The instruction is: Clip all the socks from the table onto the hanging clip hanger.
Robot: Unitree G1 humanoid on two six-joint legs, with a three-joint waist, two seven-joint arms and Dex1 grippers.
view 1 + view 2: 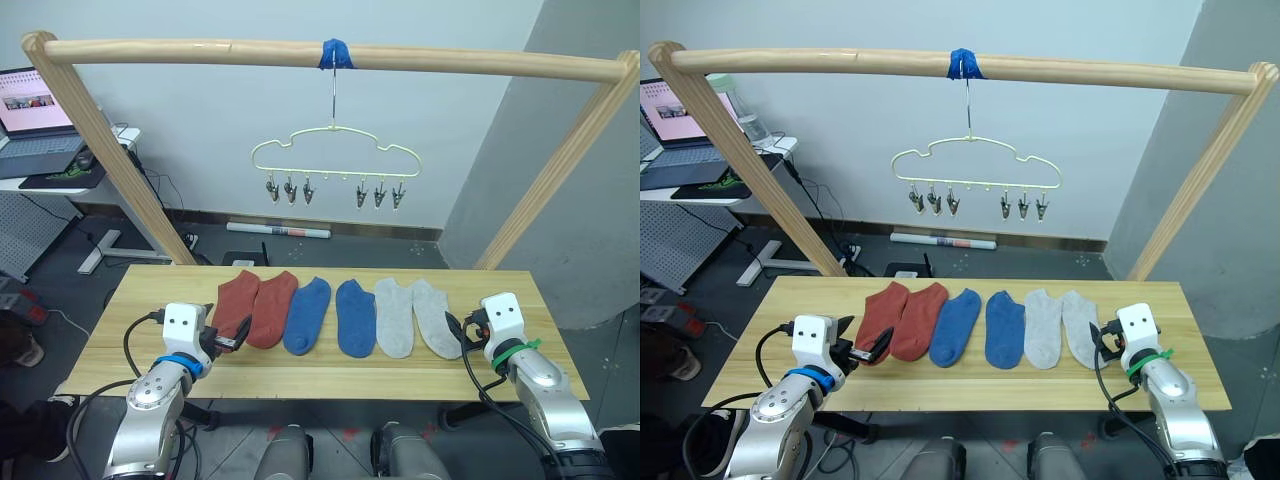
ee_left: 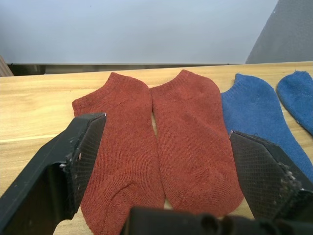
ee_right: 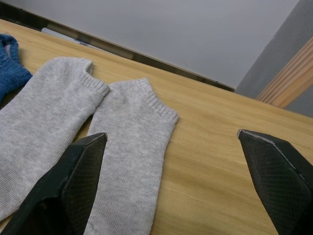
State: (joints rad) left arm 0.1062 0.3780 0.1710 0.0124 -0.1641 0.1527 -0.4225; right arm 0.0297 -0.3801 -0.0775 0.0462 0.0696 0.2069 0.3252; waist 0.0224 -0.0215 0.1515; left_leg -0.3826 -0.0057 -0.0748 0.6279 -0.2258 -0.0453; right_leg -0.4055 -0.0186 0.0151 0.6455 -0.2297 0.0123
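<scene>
Left eye view: both arms hover low over the table, left gripper and right gripper spread wide, empty.

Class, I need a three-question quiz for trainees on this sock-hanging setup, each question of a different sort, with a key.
1. True or false: a sock already hangs from the clip hanger.
2. Multiple choice: the left hand is nearest which socks? A) grey B) blue C) red
3. Fill in: the number of socks lying on the table is ____.

Key:
1. False; the hanger's clips hold nothing.
2. C; the open left hand sits at the red socks, while the open right hand is by the grey socks.
3. Six: two red, two blue, two grey.
</scene>
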